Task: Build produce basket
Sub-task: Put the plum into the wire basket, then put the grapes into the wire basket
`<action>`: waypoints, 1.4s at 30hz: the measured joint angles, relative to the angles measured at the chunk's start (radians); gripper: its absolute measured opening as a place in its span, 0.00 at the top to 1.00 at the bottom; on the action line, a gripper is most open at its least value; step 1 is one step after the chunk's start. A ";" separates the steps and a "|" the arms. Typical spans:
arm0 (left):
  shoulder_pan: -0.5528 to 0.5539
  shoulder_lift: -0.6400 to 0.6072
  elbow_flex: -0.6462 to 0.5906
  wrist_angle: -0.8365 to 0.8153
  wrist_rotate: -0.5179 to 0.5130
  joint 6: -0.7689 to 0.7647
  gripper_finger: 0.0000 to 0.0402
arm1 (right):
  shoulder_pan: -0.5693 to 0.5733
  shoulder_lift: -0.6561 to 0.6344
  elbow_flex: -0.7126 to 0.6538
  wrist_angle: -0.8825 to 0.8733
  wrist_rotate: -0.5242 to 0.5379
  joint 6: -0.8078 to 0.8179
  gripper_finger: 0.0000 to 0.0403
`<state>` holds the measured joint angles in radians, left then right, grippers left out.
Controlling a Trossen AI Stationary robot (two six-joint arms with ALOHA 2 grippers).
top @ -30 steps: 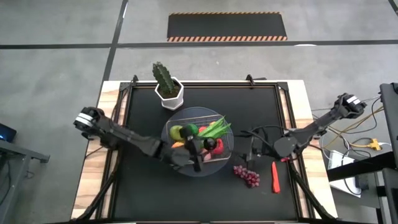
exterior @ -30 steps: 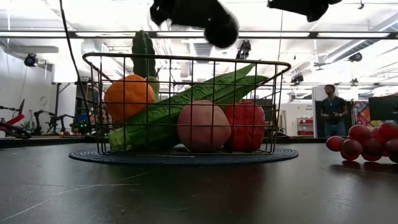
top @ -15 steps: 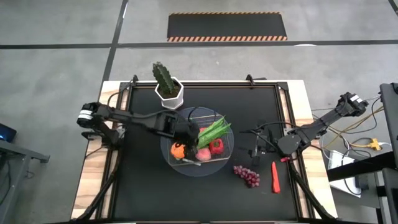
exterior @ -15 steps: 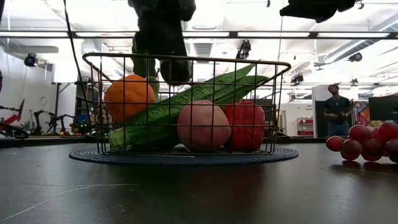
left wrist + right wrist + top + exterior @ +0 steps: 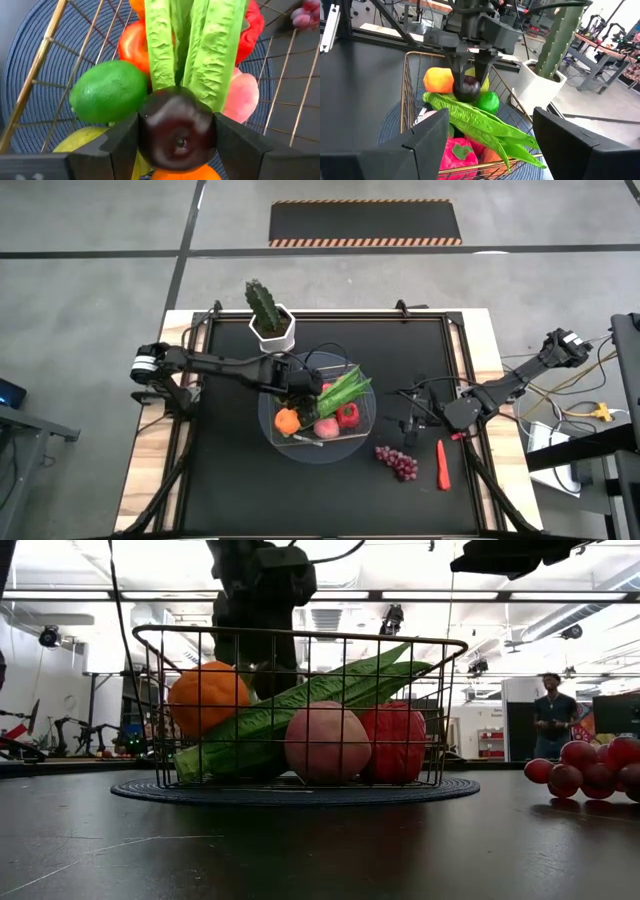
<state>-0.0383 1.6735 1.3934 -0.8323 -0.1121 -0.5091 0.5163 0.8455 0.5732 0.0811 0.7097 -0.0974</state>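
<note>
The gold wire basket (image 5: 368,416) stands mid-table on a round grey base; it also shows in the low view (image 5: 300,635). In it lie an orange (image 5: 287,420), a lime (image 5: 107,92), a green bean bunch (image 5: 345,390), a red pepper (image 5: 348,416) and a pink fruit (image 5: 327,743). My left gripper (image 5: 300,387) is over the basket's far left part, shut on a dark purple round fruit (image 5: 176,122). My right gripper (image 5: 408,420) is open and empty, right of the basket. Purple grapes (image 5: 397,462) and a red chili (image 5: 442,463) lie on the mat. My left gripper pinches the dark fruit's two opposite sides (image 5: 146,125) between its two fingers (image 5: 122,142). The fingers come from above, pointing down, as the right wrist view (image 5: 467,85) shows. The fruit hangs inside the basket rim, just over the lime and the beans; whether it touches them I cannot tell.
A green cactus in a white pot (image 5: 270,320) stands just beyond the basket's far left corner. A person (image 5: 552,715) stands in the room behind. Black mat is bare to the basket's left and near side (image 5: 230,480).
My left gripper, still shut on the dark fruit, has gone from over the basket's near side toward the far edge and down, until the fruit is below the basket rim. The right arm has drawn back a little to the right.
</note>
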 joint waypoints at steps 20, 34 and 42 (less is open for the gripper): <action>0.000 0.001 -0.013 -0.025 -0.021 -0.033 0.46 | 0.000 0.000 -0.003 0.000 -0.001 0.000 0.34; 0.000 -0.003 -0.013 -0.023 -0.022 -0.026 0.31 | 0.000 0.000 -0.003 -0.001 -0.001 0.010 0.34; -0.002 -0.047 -0.013 -0.022 -0.005 0.001 0.23 | 0.000 0.000 -0.003 -0.002 -0.003 0.048 0.34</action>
<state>-0.0399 1.6265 1.3800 -0.8545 -0.1168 -0.5085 0.5167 0.8459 0.5697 0.0793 0.7066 -0.0495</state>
